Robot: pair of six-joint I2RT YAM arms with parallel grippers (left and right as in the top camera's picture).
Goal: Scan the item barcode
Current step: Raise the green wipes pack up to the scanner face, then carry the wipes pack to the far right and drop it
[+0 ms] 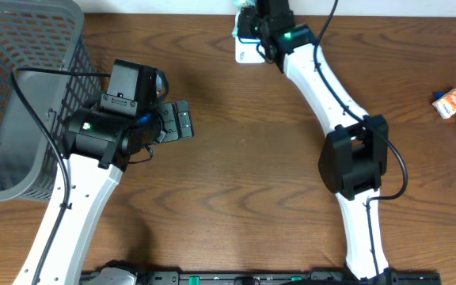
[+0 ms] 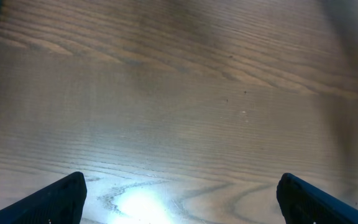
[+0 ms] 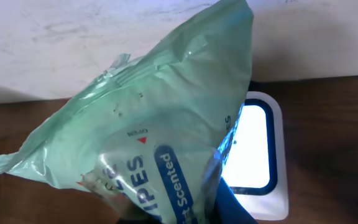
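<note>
We see a crinkled pale-green wipes packet [image 3: 148, 124] with a blue "Scented" label clamped in the right gripper [image 1: 252, 26], while the left gripper [image 2: 179, 199] stands with jaws apart.

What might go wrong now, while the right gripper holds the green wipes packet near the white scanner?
The right gripper pinches the soft green plastic wipes packet near one edge, so it may slip. Its crumpled film covers part of the flat white scanner with the lit window, and no barcode shows, so the scan might fail.
</note>
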